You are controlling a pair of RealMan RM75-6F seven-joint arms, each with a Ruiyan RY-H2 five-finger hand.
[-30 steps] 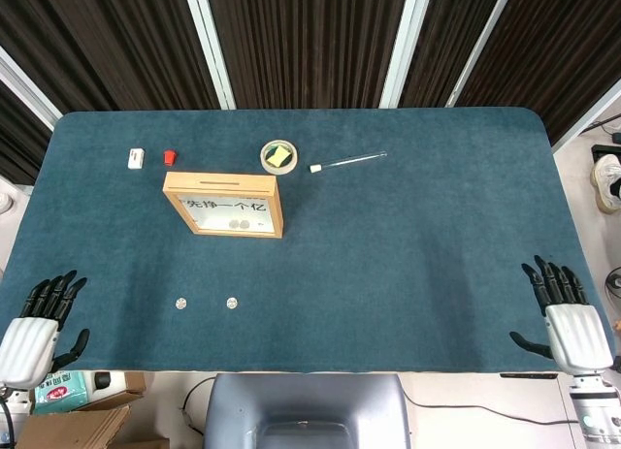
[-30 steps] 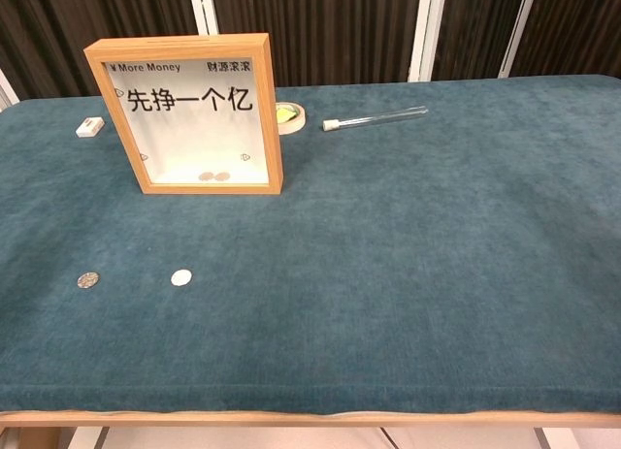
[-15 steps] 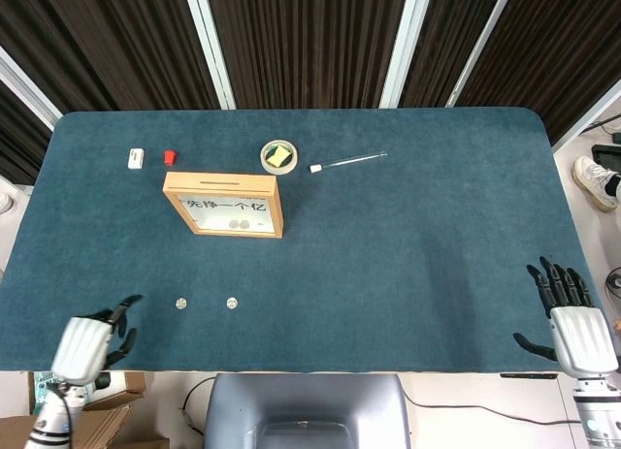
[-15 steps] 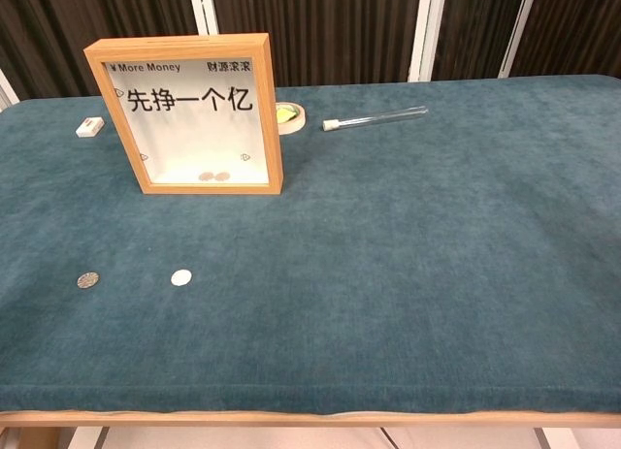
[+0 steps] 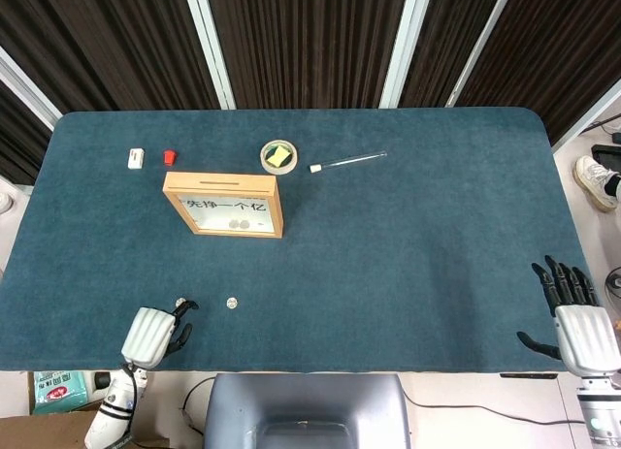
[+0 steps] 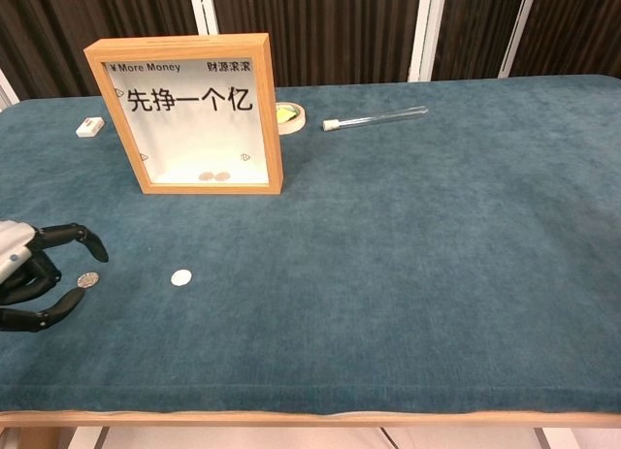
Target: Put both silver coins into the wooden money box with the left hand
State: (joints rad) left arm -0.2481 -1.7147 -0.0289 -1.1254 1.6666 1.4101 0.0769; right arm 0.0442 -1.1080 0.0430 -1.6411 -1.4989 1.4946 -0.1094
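The wooden money box stands upright at the left middle of the table, with a slot in its top and coins lying at its bottom. One silver coin lies flat near the front edge. The other silver coin lies to its left; in the head view my left hand's fingers cover it. My left hand hovers at this coin, fingers curled, with a finger above it and the thumb below it, holding nothing. My right hand hovers open at the front right edge.
Behind the box lie a white eraser, a small red cap, a round dish with a yellow piece and a glass tube. The table's front edge runs just below my left hand.
My left hand has moved right along the front edge, from the table's corner up to the left coin, and now shows in the chest view. My right hand stayed where it was.
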